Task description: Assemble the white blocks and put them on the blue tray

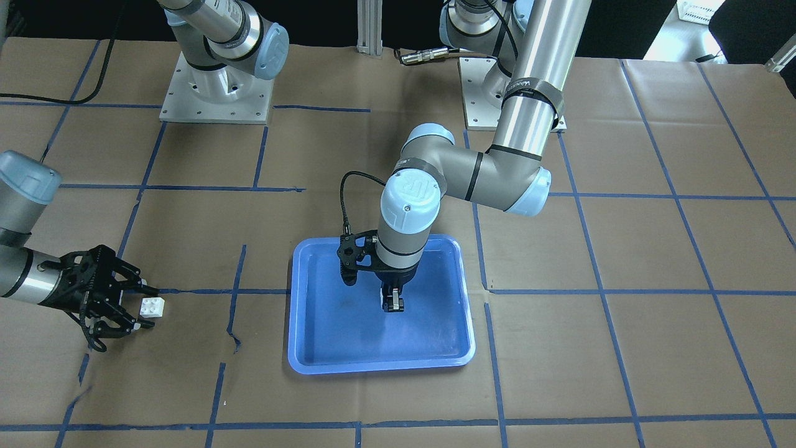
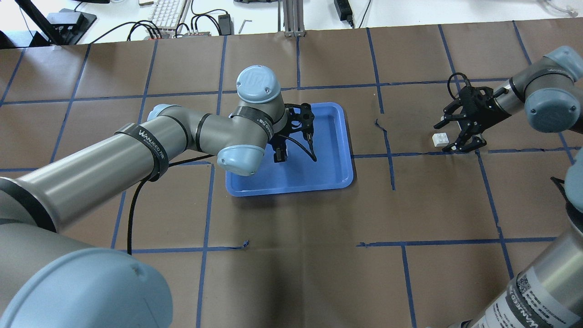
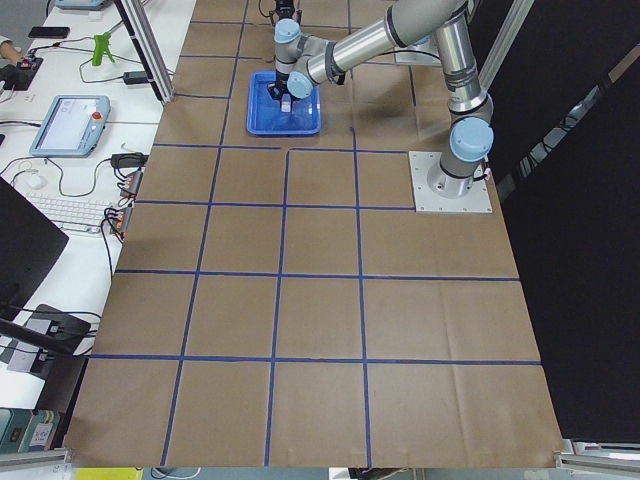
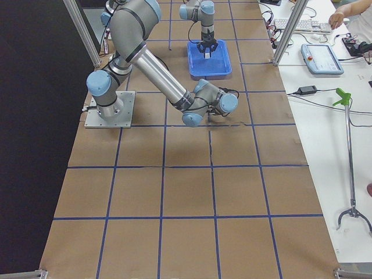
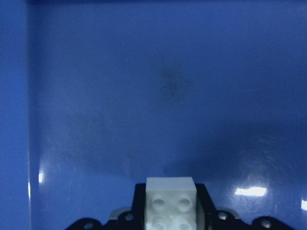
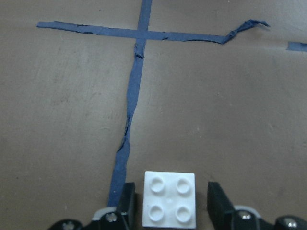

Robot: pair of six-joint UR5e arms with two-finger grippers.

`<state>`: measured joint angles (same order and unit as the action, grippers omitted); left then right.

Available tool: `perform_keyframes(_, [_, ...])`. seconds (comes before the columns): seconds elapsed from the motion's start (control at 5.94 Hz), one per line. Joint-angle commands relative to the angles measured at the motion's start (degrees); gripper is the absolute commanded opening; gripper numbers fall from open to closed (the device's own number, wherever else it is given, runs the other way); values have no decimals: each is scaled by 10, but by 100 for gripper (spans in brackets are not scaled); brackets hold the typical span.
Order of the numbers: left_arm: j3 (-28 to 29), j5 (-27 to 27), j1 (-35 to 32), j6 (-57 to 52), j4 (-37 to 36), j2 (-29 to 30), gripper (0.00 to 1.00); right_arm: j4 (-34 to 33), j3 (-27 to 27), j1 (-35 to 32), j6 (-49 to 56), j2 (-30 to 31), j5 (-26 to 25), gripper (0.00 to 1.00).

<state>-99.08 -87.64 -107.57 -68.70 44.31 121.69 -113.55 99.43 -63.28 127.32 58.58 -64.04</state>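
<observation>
— Where is the left gripper (image 1: 393, 305)?
— Over the blue tray (image 1: 379, 368), its jaws opening around one white block (image 5: 170, 203) with the studs facing the wrist camera. I can't tell whether the block touches the tray floor.
— And the other white block (image 6: 170, 203)?
— On the brown-papered table (image 1: 622, 348), well apart from the tray. It sits between the spread jaws of the right gripper (image 1: 149, 307), with a gap on either side.
— Any writing?
— A black strap (image 2: 148, 148) on the left arm reads, I think, "WANJEED".
</observation>
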Motion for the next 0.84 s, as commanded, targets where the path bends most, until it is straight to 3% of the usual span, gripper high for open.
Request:
perform_keyframes(0.0, [6, -3, 0, 6, 8, 0, 99, 0, -4, 0, -1, 0, 0, 38])
perform_keyframes(0.17, [12, -3, -1, 7, 22, -20, 99, 1, -7, 0, -3, 3, 1, 32])
perform_keyframes(0.67, [57, -3, 4, 7, 288, -178, 99, 6, -14, -2, -21, 36, 2, 24])
